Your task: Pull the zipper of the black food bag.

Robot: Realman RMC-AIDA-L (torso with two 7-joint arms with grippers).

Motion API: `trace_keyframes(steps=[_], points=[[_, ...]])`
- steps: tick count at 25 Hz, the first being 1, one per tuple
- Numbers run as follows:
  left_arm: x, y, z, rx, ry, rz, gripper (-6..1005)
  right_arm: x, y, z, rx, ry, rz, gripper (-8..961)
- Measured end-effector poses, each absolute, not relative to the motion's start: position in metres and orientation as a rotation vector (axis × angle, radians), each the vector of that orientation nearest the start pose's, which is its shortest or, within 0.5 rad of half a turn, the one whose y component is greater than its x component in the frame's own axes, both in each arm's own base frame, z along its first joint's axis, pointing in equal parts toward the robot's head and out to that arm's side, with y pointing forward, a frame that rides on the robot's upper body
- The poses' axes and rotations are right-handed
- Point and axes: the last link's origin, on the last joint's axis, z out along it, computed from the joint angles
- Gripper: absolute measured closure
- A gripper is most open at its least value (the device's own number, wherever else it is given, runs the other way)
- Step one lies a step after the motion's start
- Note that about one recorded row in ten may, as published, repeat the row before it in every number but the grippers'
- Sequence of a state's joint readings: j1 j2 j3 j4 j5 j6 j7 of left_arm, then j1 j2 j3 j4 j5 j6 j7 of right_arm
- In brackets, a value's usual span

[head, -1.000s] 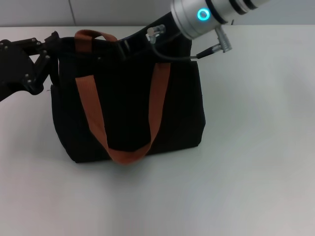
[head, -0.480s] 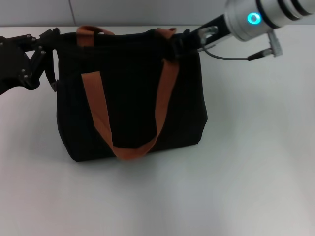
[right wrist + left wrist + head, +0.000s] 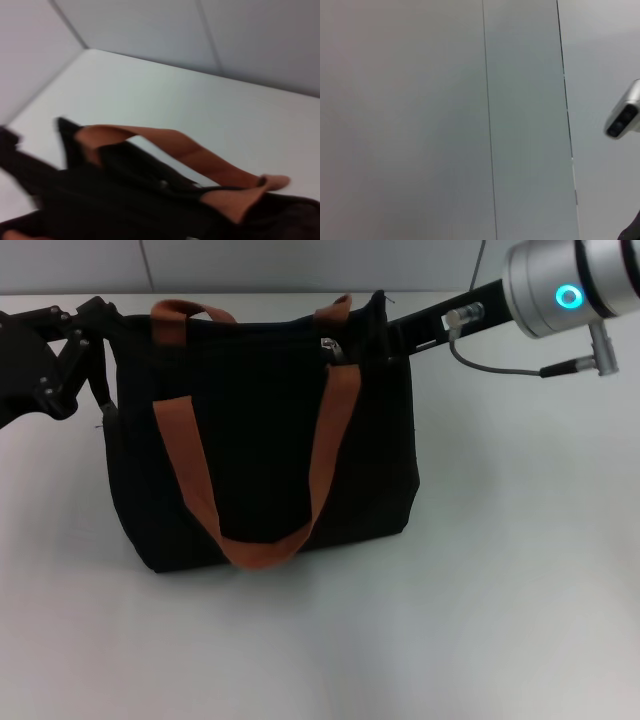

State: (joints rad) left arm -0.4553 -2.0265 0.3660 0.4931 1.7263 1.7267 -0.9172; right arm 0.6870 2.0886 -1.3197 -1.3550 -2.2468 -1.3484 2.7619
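Observation:
The black food bag (image 3: 260,440) stands upright on the white table, one rust-brown handle (image 3: 185,460) hanging down its front, the other looping up at the back. A small silver zipper tab (image 3: 327,344) shows on the top edge beside the front handle's right end. My left gripper (image 3: 100,355) clamps the bag's top left corner. My right gripper (image 3: 385,332) is at the bag's top right corner, just right of the tab, its dark fingers merging with the fabric. The right wrist view shows the bag's top (image 3: 125,200), a handle (image 3: 200,160) and a silver speck (image 3: 162,184).
The white table (image 3: 500,590) spreads in front and to the right of the bag. A grey panelled wall (image 3: 485,120) stands behind. The right arm's silver link (image 3: 570,285) with a cable reaches in from the upper right.
My right gripper has travelled right along the bag's top edge, from near the handles' left ends to the top right corner. The bag's top has straightened. The left gripper has held its place.

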Motion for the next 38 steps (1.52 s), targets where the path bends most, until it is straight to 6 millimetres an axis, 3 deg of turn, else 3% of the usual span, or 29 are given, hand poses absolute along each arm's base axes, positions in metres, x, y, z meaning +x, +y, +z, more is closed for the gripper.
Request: trace_keyframes(steps=[3, 4, 6, 9, 11, 17, 19, 27, 32, 38], points=[[-0.286, 0.313, 0.064, -2.217, -0.231, -1.072, 976, 0.098, 0.377, 0.008, -2.67, 0.999, 0.396, 921], [-0.286, 0.313, 0.064, -2.217, -0.24, -1.077, 976, 0.103, 0.373, 0.016, -2.705, 0.902, 0.551, 915], [-0.286, 0.312, 0.064, -2.22, -0.26, -1.088, 976, 0.106, 0.37, 0.019, -2.72, 0.838, 0.627, 902], [-0.287, 0.311, 0.062, -2.223, -0.289, -1.099, 976, 0.124, 0.354, 0.028, -2.773, 0.626, 0.82, 754], [-0.288, 0.309, 0.06, -2.224, -0.307, -1.099, 976, 0.129, 0.35, 0.029, -2.789, 0.58, 0.845, 672], [-0.295, 0.301, 0.055, -2.22, -0.364, -1.096, 975, 0.176, 0.312, 0.032, -2.879, 0.32, 1.023, 475], [-0.301, 0.294, 0.053, -2.216, -0.402, -1.092, 976, 0.204, 0.296, 0.03, -2.885, 0.224, 1.093, 445], [-0.305, 0.289, 0.051, -2.224, -0.485, -1.109, 967, 0.246, 0.273, 0.001, -2.904, 0.176, 1.05, 324], [-0.303, 0.292, 0.077, -2.295, -0.625, -1.174, 959, 0.251, 0.27, -0.011, -2.865, 0.157, 1.024, 305], [-0.299, 0.293, 0.11, -2.426, -0.778, -1.19, 724, 0.254, 0.273, -0.02, -2.85, 0.196, 0.993, 297]])
